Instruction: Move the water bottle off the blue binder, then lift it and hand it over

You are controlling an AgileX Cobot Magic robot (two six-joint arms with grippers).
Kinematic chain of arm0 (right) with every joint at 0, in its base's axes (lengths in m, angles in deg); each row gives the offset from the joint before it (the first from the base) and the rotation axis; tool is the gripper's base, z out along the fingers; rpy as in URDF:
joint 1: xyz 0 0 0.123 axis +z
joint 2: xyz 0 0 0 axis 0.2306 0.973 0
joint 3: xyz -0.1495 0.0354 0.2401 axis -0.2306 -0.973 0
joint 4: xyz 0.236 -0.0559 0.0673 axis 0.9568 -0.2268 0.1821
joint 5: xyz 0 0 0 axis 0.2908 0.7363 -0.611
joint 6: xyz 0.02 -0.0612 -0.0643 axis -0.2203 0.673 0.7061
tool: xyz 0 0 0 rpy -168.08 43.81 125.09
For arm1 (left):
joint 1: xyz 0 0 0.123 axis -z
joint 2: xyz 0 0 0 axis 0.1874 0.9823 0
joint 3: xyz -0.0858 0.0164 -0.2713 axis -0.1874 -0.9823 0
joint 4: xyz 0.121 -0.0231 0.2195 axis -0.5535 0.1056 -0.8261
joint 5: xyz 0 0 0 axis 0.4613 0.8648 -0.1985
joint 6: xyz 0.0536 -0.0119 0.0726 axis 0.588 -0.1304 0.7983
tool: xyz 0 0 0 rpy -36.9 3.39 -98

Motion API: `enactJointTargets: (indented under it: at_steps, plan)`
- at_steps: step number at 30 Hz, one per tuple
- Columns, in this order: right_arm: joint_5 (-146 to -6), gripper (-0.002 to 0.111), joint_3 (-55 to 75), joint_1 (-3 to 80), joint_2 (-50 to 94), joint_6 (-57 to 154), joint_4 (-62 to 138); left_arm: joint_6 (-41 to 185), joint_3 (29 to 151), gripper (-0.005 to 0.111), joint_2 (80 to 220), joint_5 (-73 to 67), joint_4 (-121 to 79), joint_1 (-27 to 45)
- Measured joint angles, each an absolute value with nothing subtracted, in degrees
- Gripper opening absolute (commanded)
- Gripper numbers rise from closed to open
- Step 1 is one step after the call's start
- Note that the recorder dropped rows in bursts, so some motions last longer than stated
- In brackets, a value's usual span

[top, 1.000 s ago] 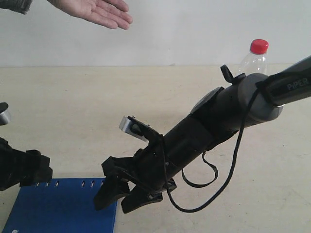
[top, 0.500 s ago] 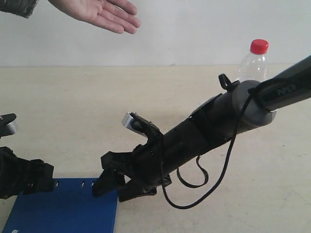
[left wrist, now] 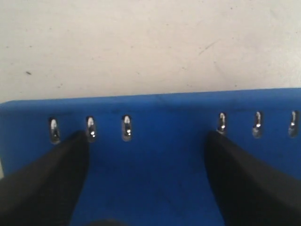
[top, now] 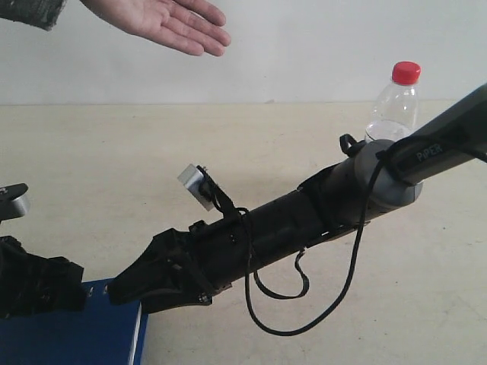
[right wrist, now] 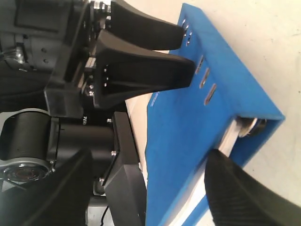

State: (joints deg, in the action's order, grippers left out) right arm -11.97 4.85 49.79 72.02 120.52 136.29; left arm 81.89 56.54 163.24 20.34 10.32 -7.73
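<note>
Blue binder (top: 76, 334) sits at seven o'clock beneath the spread left claw (top: 74, 287); the right claw (top: 125, 295), also spread, is at its edge. At two o'clock the bottle (top: 394, 106) stands clear, so lifting comes next.

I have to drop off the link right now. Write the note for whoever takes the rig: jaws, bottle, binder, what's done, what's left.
Left gripper: jaws open over the blue binder's riveted edge, holding nothing.
Right gripper: jaws open at the binder's right edge, no grip seen.
Water bottle: upright on the table, far right, off the binder.
Person's hand: held out open, upper left.
Done: bottle moved off the binder.
Left: grip the binder, lift it, hand it over.
</note>
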Motion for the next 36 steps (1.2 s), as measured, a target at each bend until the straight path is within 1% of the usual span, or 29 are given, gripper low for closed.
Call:
enactJointTargets:
  at_steps: [6,8,10,13,15,16,24,27,29,31,34,35,36]
  plan:
    - [-12.2,0.059,4.9,49.8,72.0,120.5,136.3,82.2,56.5,0.066,163.2,20.3,10.7,-7.7]
    - [-13.2,0.058,4.9,49.8,72.0,120.5,136.3,82.3,56.5,0.066,163.2,20.3,11.1,-7.7]
    - [-15.2,0.049,4.9,49.8,72.0,120.3,136.3,82.3,56.5,0.066,163.2,20.3,12.3,-7.7]
    - [-19.0,0.032,4.9,49.9,72.0,119.3,136.5,83.5,56.5,0.066,163.0,20.3,14.9,-7.7]
    - [-20.5,0.024,4.9,49.9,72.0,119.3,136.9,84.5,56.5,0.066,162.1,20.3,16.4,-7.7]
    - [-20.8,0.022,4.9,49.9,72.0,119.3,137.2,84.8,56.5,0.066,161.4,20.1,16.6,-7.7]
    - [-21.3,0.021,4.9,49.9,72.0,119.4,137.7,84.8,56.5,0.065,156.5,13.9,16.6,-7.7]
    - [-21.5,0.021,4.9,49.9,72.0,118.2,137.6,83.4,56.1,0.063,156.4,12.8,15.3,-9.0]
    - [-22.3,0.024,4.9,49.9,72.0,116.5,136.6,79.7,55.4,0.062,156.4,11.3,12.7,-10.9]
    - [-23.5,0.034,4.9,49.9,72.0,114.2,134.3,75.7,54.8,0.062,156.4,10.1,9.0,-13.3]
    - [-24.3,0.055,4.9,49.9,72.0,111.0,130.4,72.3,54.1,0.062,156.4,9.9,4.5,-16.8]
    - [-24.3,0.059,4.9,49.9,72.0,110.0,129.4,71.7,54.1,0.062,156.4,10.2,3.8,-17.7]
    - [-24.3,0.061,4.9,49.9,72.0,109.5,128.7,71.5,54.1,0.062,156.5,10.4,3.4,-18.3]
